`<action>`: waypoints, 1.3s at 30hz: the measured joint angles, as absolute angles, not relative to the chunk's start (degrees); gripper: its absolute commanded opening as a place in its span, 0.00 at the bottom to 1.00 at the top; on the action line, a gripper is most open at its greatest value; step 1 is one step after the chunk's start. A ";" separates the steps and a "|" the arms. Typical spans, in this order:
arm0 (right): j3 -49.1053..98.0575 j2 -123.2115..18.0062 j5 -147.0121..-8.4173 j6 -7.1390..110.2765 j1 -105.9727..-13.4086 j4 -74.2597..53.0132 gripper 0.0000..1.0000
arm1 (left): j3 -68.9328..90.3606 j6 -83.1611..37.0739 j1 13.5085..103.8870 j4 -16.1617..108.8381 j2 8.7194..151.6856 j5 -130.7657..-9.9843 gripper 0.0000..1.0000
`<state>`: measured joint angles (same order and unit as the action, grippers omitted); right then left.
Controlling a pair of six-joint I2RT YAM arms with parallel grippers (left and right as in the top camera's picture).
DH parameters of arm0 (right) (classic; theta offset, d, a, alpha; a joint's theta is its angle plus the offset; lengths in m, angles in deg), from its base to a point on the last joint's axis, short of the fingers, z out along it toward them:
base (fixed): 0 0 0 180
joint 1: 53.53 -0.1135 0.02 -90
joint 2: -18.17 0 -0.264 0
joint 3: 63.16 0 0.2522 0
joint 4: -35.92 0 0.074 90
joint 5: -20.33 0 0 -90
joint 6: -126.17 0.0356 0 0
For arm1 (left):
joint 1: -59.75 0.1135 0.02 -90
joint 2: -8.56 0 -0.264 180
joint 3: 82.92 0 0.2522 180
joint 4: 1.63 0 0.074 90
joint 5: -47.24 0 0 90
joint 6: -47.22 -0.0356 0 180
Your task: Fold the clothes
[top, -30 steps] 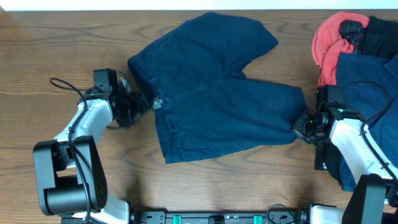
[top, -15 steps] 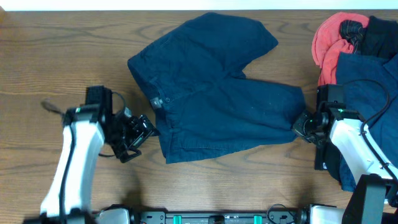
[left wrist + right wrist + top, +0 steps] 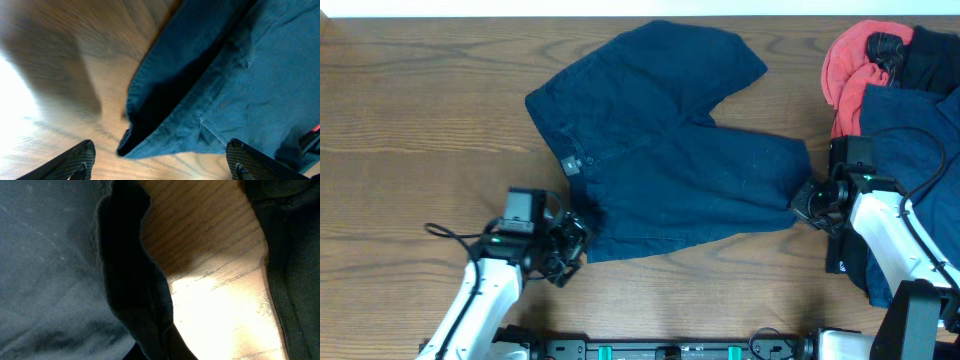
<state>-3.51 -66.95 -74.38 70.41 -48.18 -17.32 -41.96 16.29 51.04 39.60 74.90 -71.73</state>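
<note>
Here are the navy shorts, spread flat and open on the bench, both legs splayed apart and the waistband at the left tool's end. No fold has gone in yet: no leg over leg, no crease, just one layer of cloth lying where it lies.

The left tool sits low at the near corner of the waistband. In its own wrist view the two fingertips stand wide apart, and the corner of the shorts lies just ahead of them, between the two. Nothing is pinched there; the cloth looks loose on the wood.

The right tool is at the far end, at the hem of the nearer leg. Its wrist view shows the hem drawn up into a dark ridge running straight back to the tool, with no fingertip out at either side. I'd judge it clamped on that hem of the shorts.

Behind and beside the right tool is the pile of waiting garments: a red one on the side towards the shorts, a black one beyond it, and more navy cloth beneath the right arm. All of it is heaped and untouched.

So the job is barely begun. One end looks held, the other corner is lined up but not taken, and the first fold of the shorts plus the whole pile are still to do.
</note>
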 measured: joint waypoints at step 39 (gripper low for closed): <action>10.00 -52.50 -80.24 61.54 -47.18 -35.35 0.01 | -33.20 1.71 42.60 75.53 44.13 -69.50 0.06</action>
<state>10.00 -52.50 -80.24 61.54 -47.18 -35.35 -33.20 1.71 42.60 75.53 44.13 -69.50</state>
